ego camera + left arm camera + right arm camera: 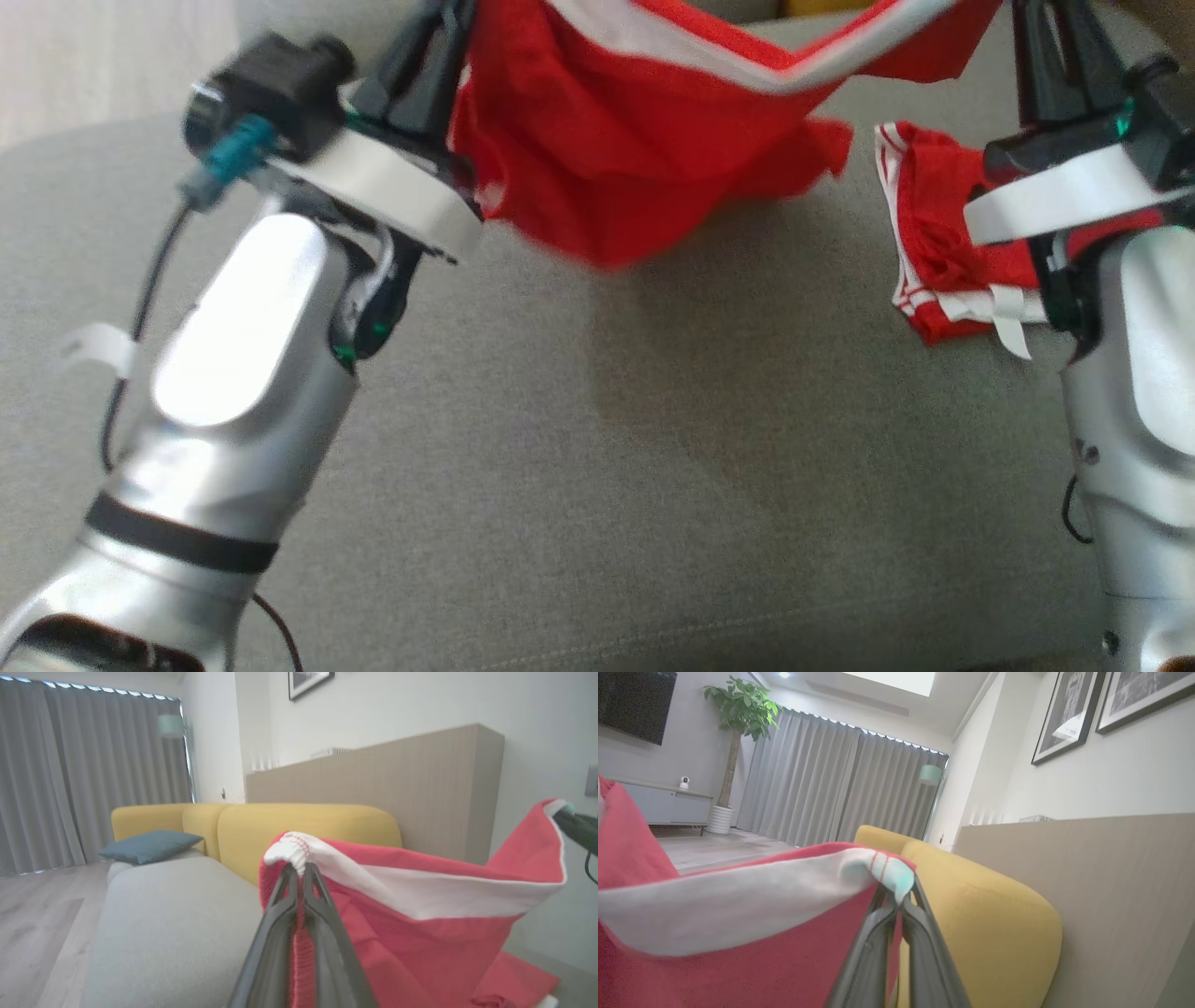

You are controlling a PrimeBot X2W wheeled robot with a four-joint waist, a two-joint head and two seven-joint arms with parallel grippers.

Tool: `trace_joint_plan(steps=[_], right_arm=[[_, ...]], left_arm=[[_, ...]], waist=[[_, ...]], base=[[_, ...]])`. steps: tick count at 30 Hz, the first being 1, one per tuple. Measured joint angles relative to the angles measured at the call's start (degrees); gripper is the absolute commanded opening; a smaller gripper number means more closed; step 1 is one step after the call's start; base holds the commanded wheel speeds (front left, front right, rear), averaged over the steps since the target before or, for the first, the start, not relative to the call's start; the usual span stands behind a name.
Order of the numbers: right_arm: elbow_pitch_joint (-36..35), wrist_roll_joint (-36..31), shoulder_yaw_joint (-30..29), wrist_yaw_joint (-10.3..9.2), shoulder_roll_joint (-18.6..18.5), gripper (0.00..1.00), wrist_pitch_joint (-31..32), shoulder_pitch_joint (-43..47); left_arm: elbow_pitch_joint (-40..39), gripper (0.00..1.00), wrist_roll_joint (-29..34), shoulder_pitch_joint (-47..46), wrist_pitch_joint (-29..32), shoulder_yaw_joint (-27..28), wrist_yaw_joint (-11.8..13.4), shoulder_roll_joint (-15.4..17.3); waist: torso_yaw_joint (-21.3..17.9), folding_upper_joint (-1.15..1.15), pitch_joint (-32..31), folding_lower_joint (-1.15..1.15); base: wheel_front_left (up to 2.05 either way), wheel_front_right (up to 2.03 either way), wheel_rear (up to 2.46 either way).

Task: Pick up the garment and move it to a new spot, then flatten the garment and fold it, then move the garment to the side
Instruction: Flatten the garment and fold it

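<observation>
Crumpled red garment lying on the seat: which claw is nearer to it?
Right. The right claw is raised right beside the crumpled garment, shut on the white band of the hanging garment; the left claw grips the band's other end, far across the seat.

We see the garment [635, 159] as soft matt red cloth with a smooth white band. The sofa seat [560, 448] at lower centre is matt grey woven fabric. The left forearm [233, 373] has a glossy silver shell. The left gripper [299, 870] has 2 smooth dark fingers [327, 938]. At right, the panel [373, 774] looks like matt wood grain.
</observation>
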Motion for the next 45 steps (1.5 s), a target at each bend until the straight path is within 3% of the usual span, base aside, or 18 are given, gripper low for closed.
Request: trace_joint_plan(steps=[7, 16, 22, 25, 29, 35, 40, 45], right_arm=[[-4.3, 2.3, 1.9, 0.0, -0.8, 0.0, 5.9, 4.2], [-18.9, 4.5, -0.1, 0.0, -2.9, 0.0, 14.4, 14.9], [-21.9, 7.3, 1.3, -0.01, -6.0, 0.0, 19.0, 9.6], [-17.5, 8.9, 3.8, -0.01, -8.0, 0.0, 19.6, 0.5], [-6.6, 9.8, 8.1, -0.01, -11.0, 0.0, 18.1, -16.0], [13.6, 9.1, 9.7, 0.0, -9.2, 0.0, 9.3, -39.8], [23.9, 6.3, 6.3, 0.0, -5.4, 0.0, 1.8, -48.1], [33.9, 5.1, 5.7, 0.0, -2.0, 0.0, -3.8, -47.4]], left_arm=[[-13.0, 0.0, -2.3, 4.4, 6.7, 1.4, 3.6, 3.9], [-31.5, 0.0, -3.6, 16.1, 14.9, 2.7, 9.5, 10.7], [-32.6, 0.0, -3.0, 11.6, 18.6, 3.3, 9.6, 11.9], [-27.3, 0.0, -3.1, 3.7, 19.3, 3.6, 8.0, 11.2], [-15.1, 0.0, -3.0, -9.1, 18.7, 5.1, 5.9, 9.0], [2.7, 0.0, -1.1, -28.0, 11.0, 9.2, 5.4, 5.7], [10.6, 0.0, -0.5, -35.5, 4.1, 9.9, 4.1, 3.2], [18.0, 0.0, -0.6, -35.6, 0.3, 10.3, 1.9, 0.7]], waist=[[1.5, 0.0, -4.2, 0.0], [3.2, 0.0, -4.3, 0.0], [3.8, 0.0, -0.2, 0.0], [4.0, 0.0, 2.9, 0.0], [4.2, 0.0, 8.0, 0.0], [4.2, 0.0, 15.8, 0.0], [4.1, 0.0, 19.6, 0.0], [4.1, -0.01, 21.5, 0.01]], base=[[0.0, 0.0, 0.0], [0.0, 0.0, 0.0], [0.0, 0.0, 0.0], [0.0, 0.0, 0.0], [0.0, 0.0, 0.0], [0.0, 0.0, 0.0], [0.0, 0.0, 0.0], [0.0, 0.0, 0.0]])
